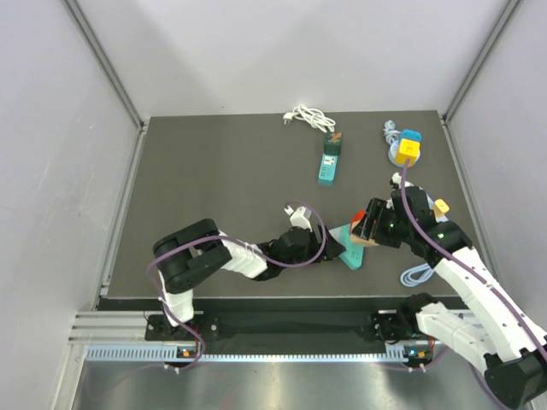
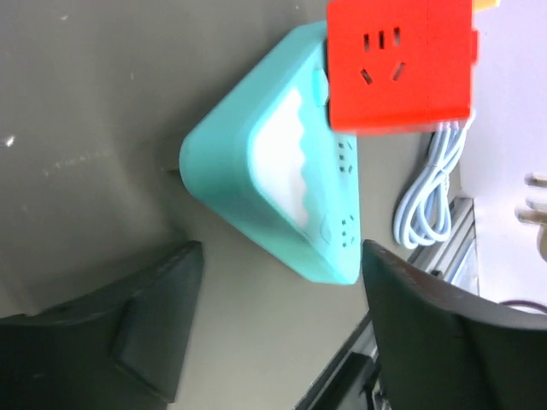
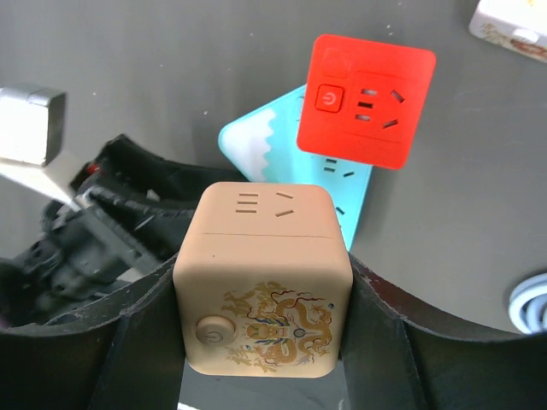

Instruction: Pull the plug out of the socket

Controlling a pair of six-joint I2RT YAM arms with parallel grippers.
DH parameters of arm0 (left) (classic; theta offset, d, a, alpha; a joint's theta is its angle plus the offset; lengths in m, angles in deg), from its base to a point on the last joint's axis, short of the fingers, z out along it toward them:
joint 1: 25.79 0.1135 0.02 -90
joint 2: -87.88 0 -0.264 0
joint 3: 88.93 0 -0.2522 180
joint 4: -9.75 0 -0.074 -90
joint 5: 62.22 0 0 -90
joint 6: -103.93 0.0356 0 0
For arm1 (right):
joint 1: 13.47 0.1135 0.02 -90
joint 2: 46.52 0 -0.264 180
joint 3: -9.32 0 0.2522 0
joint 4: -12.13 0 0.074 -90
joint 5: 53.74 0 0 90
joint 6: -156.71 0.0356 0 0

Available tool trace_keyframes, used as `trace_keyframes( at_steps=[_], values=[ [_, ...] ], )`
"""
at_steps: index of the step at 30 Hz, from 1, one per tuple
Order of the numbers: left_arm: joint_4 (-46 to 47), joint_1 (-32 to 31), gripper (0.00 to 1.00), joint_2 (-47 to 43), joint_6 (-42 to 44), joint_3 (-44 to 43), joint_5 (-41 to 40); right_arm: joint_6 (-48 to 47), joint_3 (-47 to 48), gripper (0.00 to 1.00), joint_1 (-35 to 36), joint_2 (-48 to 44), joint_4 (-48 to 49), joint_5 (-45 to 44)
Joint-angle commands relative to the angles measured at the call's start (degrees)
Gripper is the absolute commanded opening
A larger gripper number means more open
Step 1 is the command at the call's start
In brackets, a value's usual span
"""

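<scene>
The right gripper (image 3: 265, 329) clenches the tan cube (image 3: 265, 256); the left gripper (image 2: 282, 256) waits released at the triangular socket (image 2: 256, 171). Best clamp the socket first, then pull straight.

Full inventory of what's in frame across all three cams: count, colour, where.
table: 1, dark grey, under everything
loose cable: 1, white, far edge, centre
power strip: 1, teal, far centre
brown plug: 1, brown, at the power strip's far end
two-tone cube: 1, yellow and blue, far right
small block: 1, yellow and white, right edge
coiled cable: 1, pale blue, near right
triangular socket: 1, teal and white, near centre
red cube: 1, red, on the triangular socket
tan cube: 1, tan with gold print, in the right gripper
left gripper: 1, black, open, at the triangular socket
right gripper: 1, black, shut on the tan cube
</scene>
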Motion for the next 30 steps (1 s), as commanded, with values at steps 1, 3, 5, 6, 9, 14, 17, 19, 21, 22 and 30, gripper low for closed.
trace_keyframes(
  at_steps=[1, 3, 5, 6, 9, 14, 17, 19, 21, 22, 30],
  values=[
    [-11.5, 0.3, 0.81, -2.5, 6.3, 2.2, 1.0, -3.0, 2.8, 0.00, -1.4, 0.4, 1.1, 0.5],
    [-11.6, 0.3, 0.91, -5.0, 6.4, 2.8, 1.4, -3.9, 3.0, 0.00, -1.6, 1.5, 2.4, 2.3],
    [-11.7, 0.3, 0.93, -7.2, 5.8, 4.8, 1.0, -4.4, 3.1, 0.00, -1.6, 2.3, 3.4, 4.7],
    [-11.7, 0.3, 0.94, -9.8, 5.7, 5.6, 0.2, -5.1, 3.1, 0.00, -1.5, 3.2, 4.4, 5.8],
    [-13.0, 0.3, 0.94, -17.6, 5.7, 10.5, -2.1, -5.5, 2.8, 0.00, -1.5, 5.5, 10.3, 10.5],
    [-27.2, 0.3, 0.93, -37.4, 9.5, 15.1, -6.7, -4.9, 7.0, 0.00, 3.7, 17.0, 22.7, 13.3],
    [-35.6, 0.3, 0.93, -46.3, 12.6, 14.4, -10.3, -6.4, 11.9, 0.00, 9.5, 28.4, 29.4, 11.7],
    [-44.1, 0.3, 0.93, -55.2, 13.2, 13.3, -13.1, -6.0, 17.0, 0.00, 12.0, 34.5, 33.9, 12.3],
    [-48.3, 0.3, 0.92, -63.8, 13.1, 12.7, -14.6, -4.9, 22.4, 0.00, 13.3, 43.4, 41.9, 14.0],
    [-52.0, 0.3, 0.92, -66.5, 13.1, 12.3, -15.1, -4.6, 24.4, 0.00, 14.6, 46.2, 44.9, 14.3],
    [-68.2, 0.3, 0.91, -85.9, 11.1, 9.0, -17.1, -1.3, 61.9, 0.04, 19.6, 79.3, 51.0, 16.9]
  ],
)
